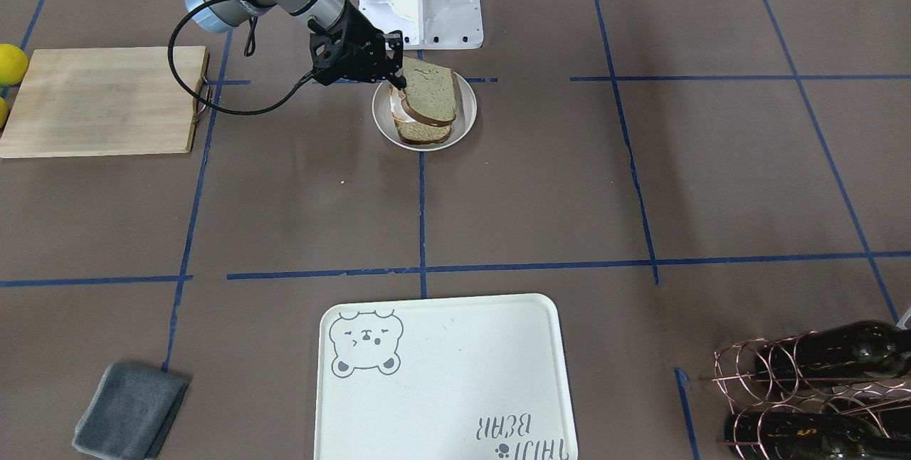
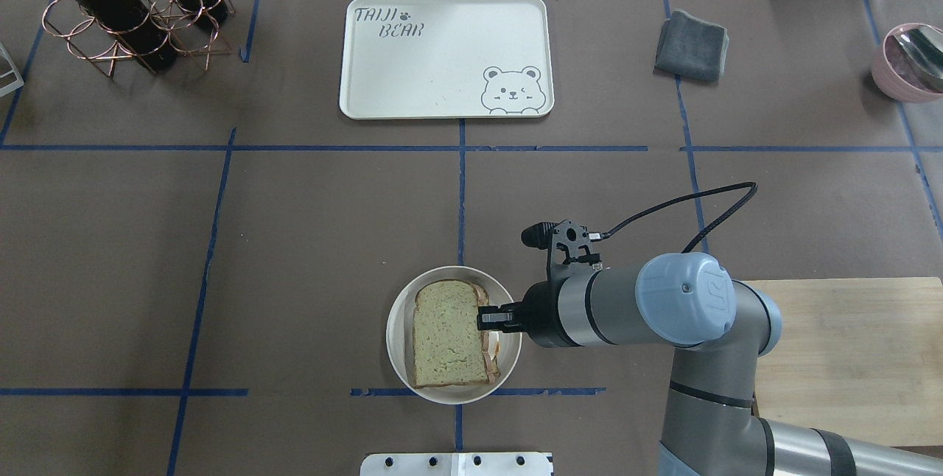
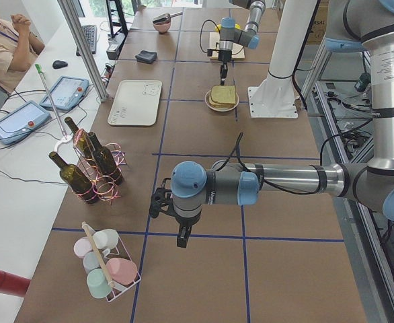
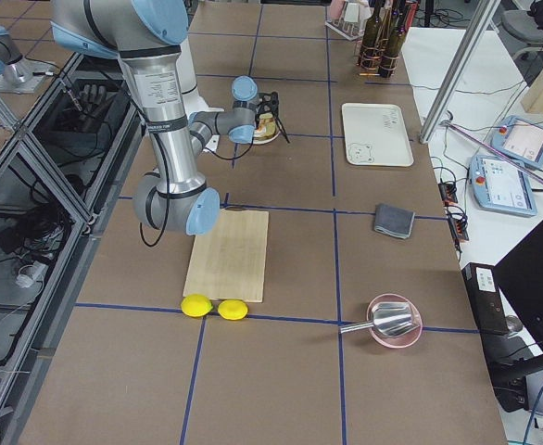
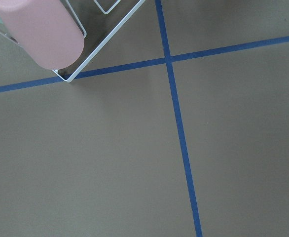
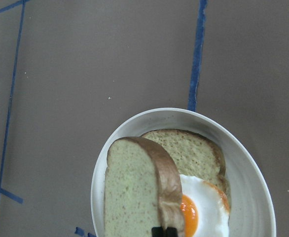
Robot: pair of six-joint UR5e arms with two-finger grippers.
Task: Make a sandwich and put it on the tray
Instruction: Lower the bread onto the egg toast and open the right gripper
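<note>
Front view, position: the upper slice sits at the tips of the right gripper, above the round plate and well apart from the tray.
Front view, condition: the upper slice is greenish-tan with a dark crust and is tilted. The lower slice lies flat on the plate, and the egg shows white between the two.
Front view, gripper: the jaws are narrow, pinching the slice's edge on the side towards the wooden board.
Overhead view, position: the right gripper reaches in slanting steeply down from the right and meets the upper slice at its right edge. The tray lies at the far side of the table.
Overhead view, condition: the upper slice covers most of the plate's contents.
Right wrist view, condition: the upper slice is raised and slanted. The lower slice and the orange-yolked egg are exposed beside it.
Right wrist view, gripper: the fingertips are nearly together on the crust.
Left side view, gripper: the left gripper hangs over bare table far from the plate. I cannot tell how far it is open.
Left wrist view: it shows only a pink cup and part of a green one in a wire rack, and the table.
</note>
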